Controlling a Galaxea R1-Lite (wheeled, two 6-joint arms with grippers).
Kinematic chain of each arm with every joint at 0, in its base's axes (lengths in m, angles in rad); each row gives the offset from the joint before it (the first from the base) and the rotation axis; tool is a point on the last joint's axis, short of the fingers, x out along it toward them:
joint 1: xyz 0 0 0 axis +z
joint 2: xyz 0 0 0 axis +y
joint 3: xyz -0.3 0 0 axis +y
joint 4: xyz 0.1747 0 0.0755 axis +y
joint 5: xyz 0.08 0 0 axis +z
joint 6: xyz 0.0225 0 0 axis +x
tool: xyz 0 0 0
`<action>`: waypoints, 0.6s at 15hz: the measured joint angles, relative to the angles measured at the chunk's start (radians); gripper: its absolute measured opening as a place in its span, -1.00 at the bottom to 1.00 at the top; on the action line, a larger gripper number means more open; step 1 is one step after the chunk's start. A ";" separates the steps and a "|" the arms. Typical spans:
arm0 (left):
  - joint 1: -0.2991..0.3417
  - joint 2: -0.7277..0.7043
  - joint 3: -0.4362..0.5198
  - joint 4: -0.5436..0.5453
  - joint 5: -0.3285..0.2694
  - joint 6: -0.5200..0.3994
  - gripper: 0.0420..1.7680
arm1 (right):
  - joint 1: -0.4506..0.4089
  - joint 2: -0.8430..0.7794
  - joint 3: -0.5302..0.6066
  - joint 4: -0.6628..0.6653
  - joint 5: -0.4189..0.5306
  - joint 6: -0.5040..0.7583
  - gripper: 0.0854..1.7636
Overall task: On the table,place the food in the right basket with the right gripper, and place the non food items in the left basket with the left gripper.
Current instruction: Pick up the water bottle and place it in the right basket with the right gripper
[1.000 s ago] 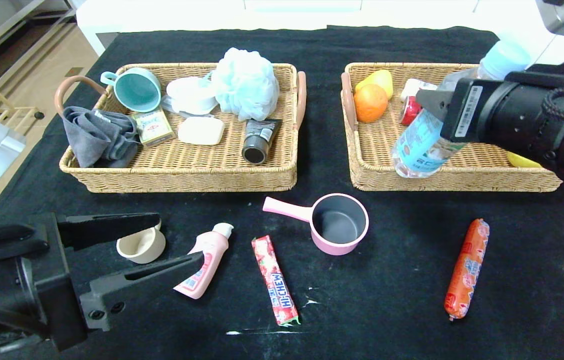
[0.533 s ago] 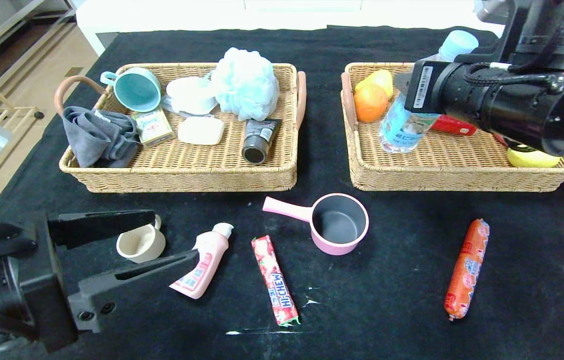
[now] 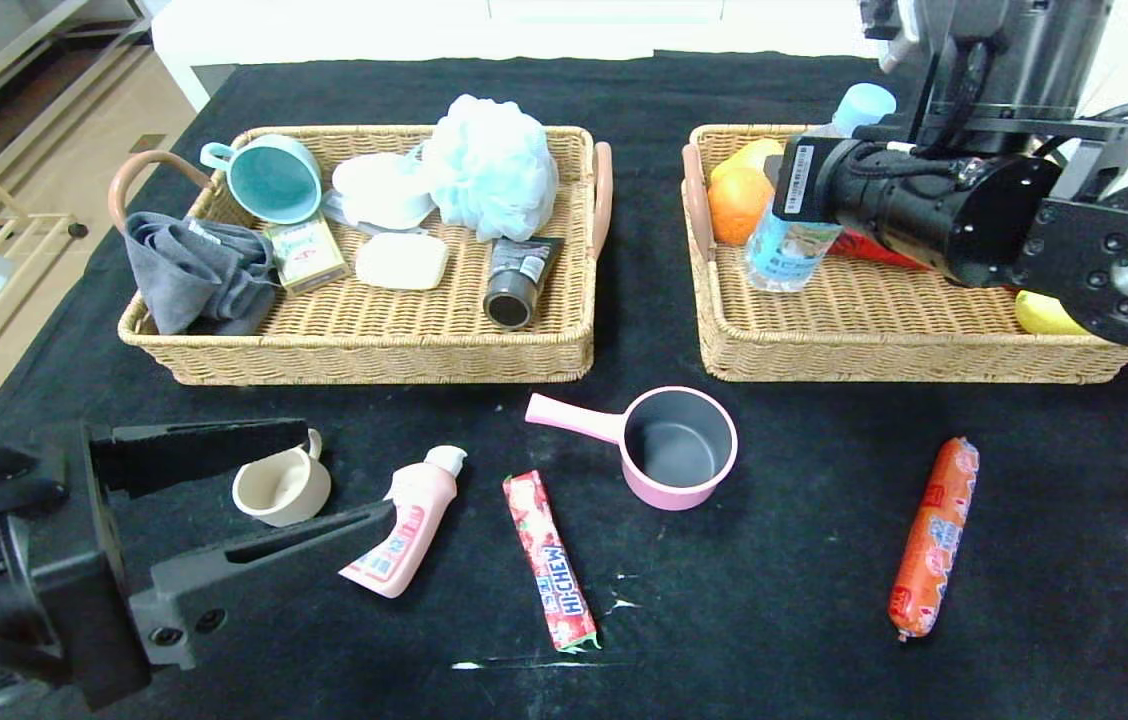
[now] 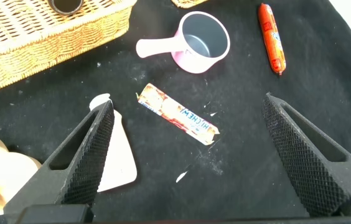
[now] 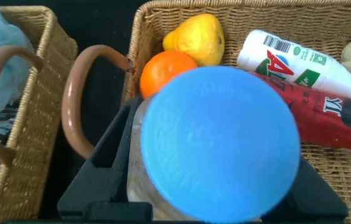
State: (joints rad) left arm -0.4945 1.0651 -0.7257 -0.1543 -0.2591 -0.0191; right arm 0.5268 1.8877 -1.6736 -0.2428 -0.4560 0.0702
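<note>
The food and the non-food things share the black-clothed table [image 3: 824,560], and the left gripper [image 3: 324,478] hangs at about eight o'clock with its two long textured fingers spread wide and nothing between them. The small beige cup [image 3: 282,487], smooth and rounded, sits outside those fingers; the pink squeeze bottle [image 3: 404,525] lies just past the nearer fingertip, white cap toward twelve o'clock.

Toward the middle, the glossy red Hi-Chew stick [image 3: 550,560] lies with its long axis from eleven to five o'clock. The pink saucepan [image 3: 674,447] stands upright, dark inside, its handle reaching toward ten o'clock.

The left basket [image 3: 374,345], coarse tan wicker, lies at eleven o'clock and already holds a teal mug [image 3: 269,178], a grey cloth [image 3: 194,275] and a pale blue bath puff [image 3: 489,165].

At four o'clock the orange sausage stick [image 3: 934,535] lies nearly along the twelve-to-six line, nearer the right arm.

In the right basket [image 3: 874,340], at one o'clock, the right gripper [image 5: 200,193] is clamped on the clear bottle [image 3: 789,245], which stands nearly upright, base low over the weave beside an orange [image 3: 736,203]. Release likely comes next, since the bottle is held low over the basket in the claw.
</note>
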 joint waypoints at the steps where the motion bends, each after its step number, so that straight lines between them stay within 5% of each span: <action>1: 0.000 -0.001 0.000 0.000 0.000 0.000 0.94 | -0.007 0.015 -0.013 -0.005 0.001 0.001 0.20; 9: 0.001 -0.011 0.001 0.001 -0.003 0.003 0.94 | -0.028 0.070 -0.072 -0.006 0.002 -0.001 0.20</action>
State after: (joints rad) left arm -0.4936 1.0545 -0.7245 -0.1534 -0.2617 -0.0164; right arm 0.4987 1.9574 -1.7453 -0.2485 -0.4540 0.0691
